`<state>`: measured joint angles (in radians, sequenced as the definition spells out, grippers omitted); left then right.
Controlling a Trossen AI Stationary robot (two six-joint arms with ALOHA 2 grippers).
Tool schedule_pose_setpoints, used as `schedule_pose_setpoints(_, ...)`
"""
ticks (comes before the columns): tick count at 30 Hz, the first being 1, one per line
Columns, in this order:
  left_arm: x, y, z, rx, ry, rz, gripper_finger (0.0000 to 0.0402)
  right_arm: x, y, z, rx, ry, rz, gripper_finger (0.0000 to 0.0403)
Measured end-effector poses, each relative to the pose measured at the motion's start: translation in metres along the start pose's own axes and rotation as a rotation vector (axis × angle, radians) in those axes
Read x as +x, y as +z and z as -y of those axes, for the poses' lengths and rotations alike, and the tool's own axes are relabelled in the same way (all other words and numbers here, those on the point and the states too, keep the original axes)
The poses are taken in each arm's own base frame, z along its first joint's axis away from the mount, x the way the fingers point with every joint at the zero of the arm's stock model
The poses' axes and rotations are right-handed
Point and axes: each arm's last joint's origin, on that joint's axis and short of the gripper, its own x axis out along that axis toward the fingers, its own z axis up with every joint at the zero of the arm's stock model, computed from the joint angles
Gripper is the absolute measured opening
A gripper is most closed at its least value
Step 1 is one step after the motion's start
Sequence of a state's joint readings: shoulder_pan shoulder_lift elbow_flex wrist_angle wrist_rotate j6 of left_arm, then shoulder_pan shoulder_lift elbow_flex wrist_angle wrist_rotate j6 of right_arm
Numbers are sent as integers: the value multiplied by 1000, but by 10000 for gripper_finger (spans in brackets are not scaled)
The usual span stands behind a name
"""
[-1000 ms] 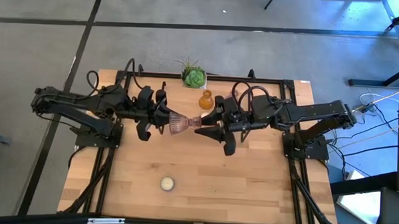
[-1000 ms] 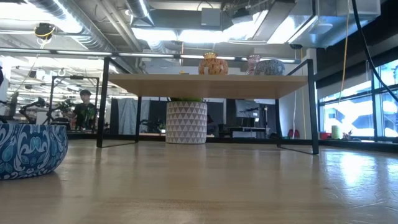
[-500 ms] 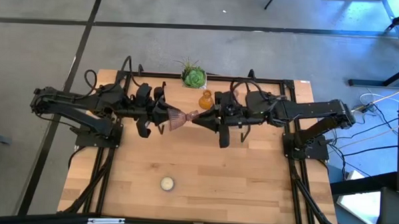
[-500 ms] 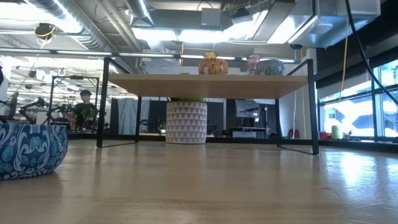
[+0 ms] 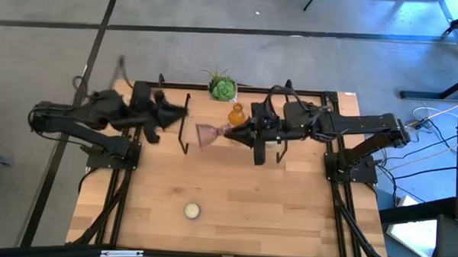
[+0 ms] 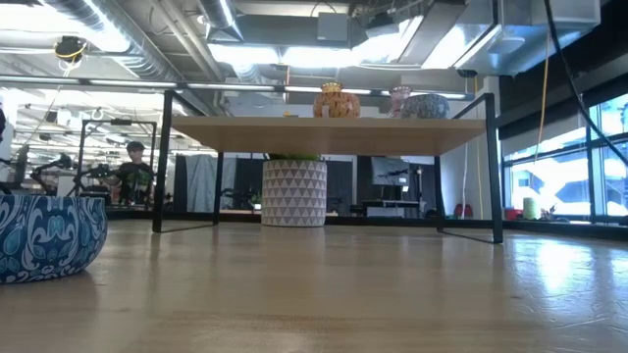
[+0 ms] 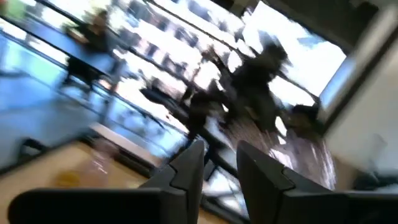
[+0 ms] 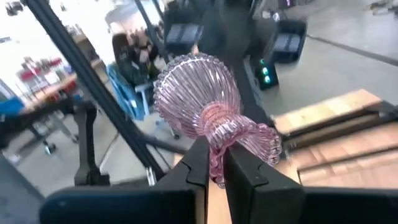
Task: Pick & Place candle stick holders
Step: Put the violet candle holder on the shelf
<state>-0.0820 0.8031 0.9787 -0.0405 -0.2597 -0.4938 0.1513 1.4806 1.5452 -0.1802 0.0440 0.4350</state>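
Holding the pink holder by its neck, just beside the amber holder, the right hand should lower slowly; the left hand looks spread, probably empty.

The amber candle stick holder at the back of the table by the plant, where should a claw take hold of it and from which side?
Take the amber candle stick holder by its narrow neck above the bulbous body, probably coming from above. It appears to stand upright, with the green plant behind it and the right claw, shut on the pink candle stick holder, close in front.
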Motion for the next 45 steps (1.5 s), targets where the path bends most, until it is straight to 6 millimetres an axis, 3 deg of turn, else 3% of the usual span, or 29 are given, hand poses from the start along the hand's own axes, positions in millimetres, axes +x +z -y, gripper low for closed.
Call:
schedule_pose_setpoints(3,-21,10,-4,-4,70,50,92,-5,0,4,-24,-59,-33,26)
schedule_pose_setpoints(8,-41,15,-7,-27,98,55,93,-13,25,13,-109,-206,-45,26)
schedule_pose_setpoints(14,-38,2,-8,-56,120,-51,93,-8,48,30,-197,-332,-174,26)
schedule_pose_setpoints(17,-31,-7,-7,-62,140,-117,93,4,54,40,-231,-398,-239,26)
schedule_pose_setpoints(24,-20,-22,-1,-54,156,-178,92,47,46,53,-325,-428,-475,26)
schedule_pose_setpoints(27,-22,-24,3,-63,162,-175,85,62,33,62,-354,-451,-531,26)
schedule_pose_setpoints(35,-30,-28,8,-74,170,-195,62,74,17,66,-427,-477,-623,23)
schedule_pose_setpoints(45,-32,-33,12,-92,156,-231,58,60,-4,48,-560,-558,-821,23)
